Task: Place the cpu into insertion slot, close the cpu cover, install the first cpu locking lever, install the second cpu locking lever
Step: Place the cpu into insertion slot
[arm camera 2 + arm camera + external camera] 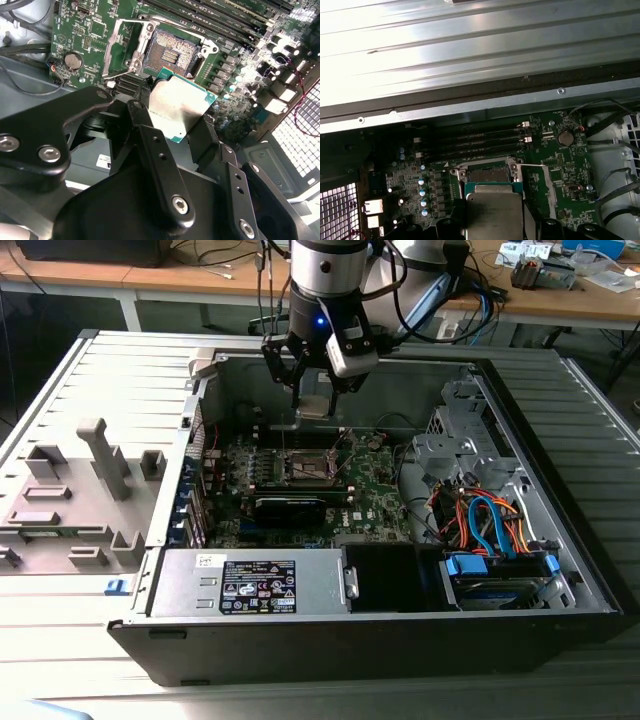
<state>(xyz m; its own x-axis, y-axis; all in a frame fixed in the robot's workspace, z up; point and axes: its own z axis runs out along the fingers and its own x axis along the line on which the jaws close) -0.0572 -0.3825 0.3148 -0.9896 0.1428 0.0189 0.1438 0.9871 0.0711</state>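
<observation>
My gripper (pixel 314 392) hangs over the open computer case, shut on the cpu (pixel 313 407), a small silvery square chip with a green edge. In both wrist views the cpu (pixel 177 107) (pixel 495 215) sits flat between the black fingers (pixel 150 130), hovering just short of the insertion slot (pixel 175 50) (pixel 487 175). The slot (pixel 308 470) is bare, its brownish contact field showing inside a dark frame. The cpu cover (pixel 122 45) is swung open beside the slot. Two thin locking levers (pixel 284 445) (pixel 343 443) stand raised on either side of the slot.
The green motherboard (pixel 375 490) holds long black memory slots (pixel 475 140) and a black card (pixel 290 508). A grey power supply (pixel 250 585) fills the front of the case. Coloured cables and a drive cage (pixel 490 525) lie to the exterior view's right. A grey jig (pixel 80 490) sits outside the case.
</observation>
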